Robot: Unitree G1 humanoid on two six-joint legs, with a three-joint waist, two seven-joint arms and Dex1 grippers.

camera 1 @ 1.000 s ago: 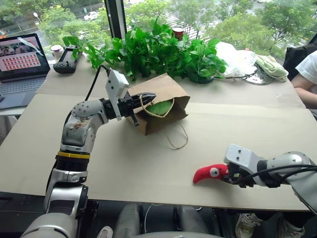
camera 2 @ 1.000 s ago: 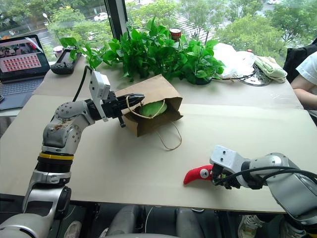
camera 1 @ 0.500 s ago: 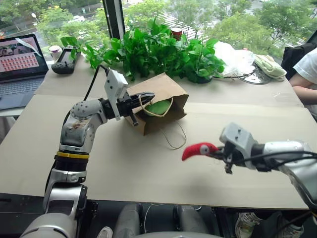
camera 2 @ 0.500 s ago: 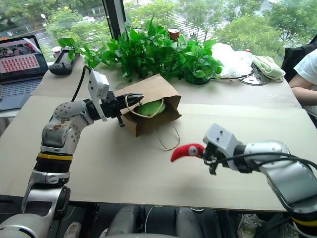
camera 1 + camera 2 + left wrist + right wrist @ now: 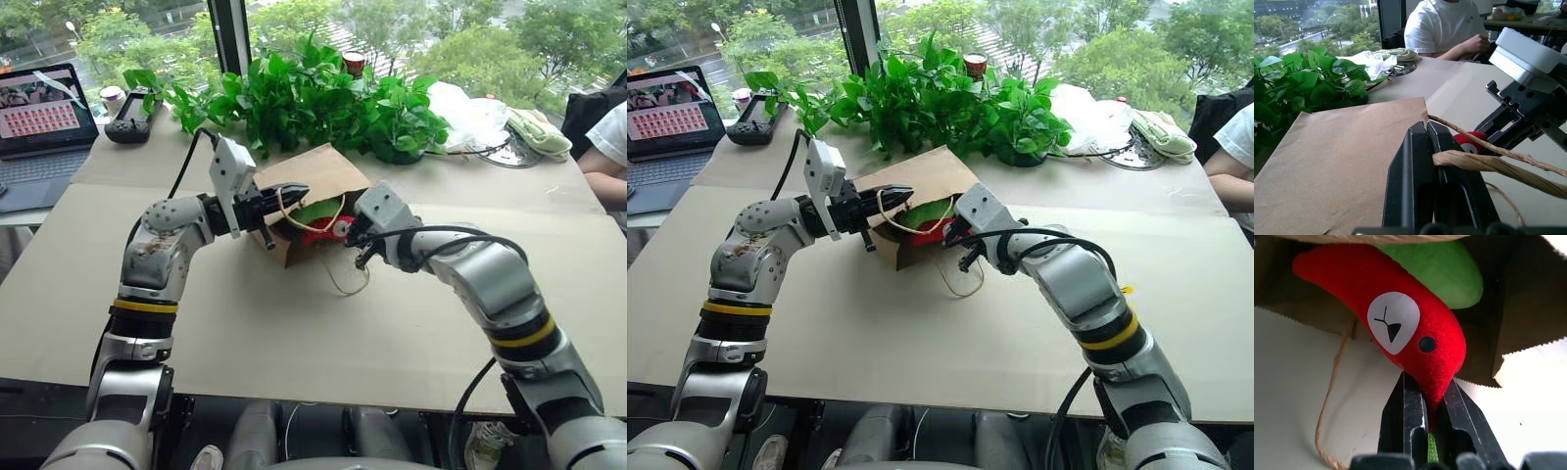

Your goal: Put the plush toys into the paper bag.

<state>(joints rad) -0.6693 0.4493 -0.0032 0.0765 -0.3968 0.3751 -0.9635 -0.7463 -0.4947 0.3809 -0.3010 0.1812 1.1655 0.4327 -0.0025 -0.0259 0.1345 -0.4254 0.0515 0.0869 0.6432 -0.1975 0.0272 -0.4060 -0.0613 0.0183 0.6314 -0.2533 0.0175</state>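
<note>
The brown paper bag (image 5: 318, 168) lies on its side on the table, mouth turned toward me. My left gripper (image 5: 294, 193) is shut on its upper cord handle (image 5: 1484, 164) and holds the mouth lifted. The rounded green plush toy (image 5: 1444, 269) rests inside the bag. My right gripper (image 5: 1427, 382) is shut on the stem end of the red chili plush toy (image 5: 1400, 328). The chili's tail end pokes into the bag's mouth (image 5: 318, 233), just in front of the green one.
The bag's lower cord handle (image 5: 345, 279) loops out on the table under my right wrist. Leafy potted plants (image 5: 313, 98) stand right behind the bag. A laptop (image 5: 44, 113) is far left, a white plastic bag (image 5: 465, 113) and a seated person (image 5: 602, 147) far right.
My right arm has lifted the red chili off the table's near right and swung it left and forward to the bag's mouth. The left gripper and bag have stayed put.
</note>
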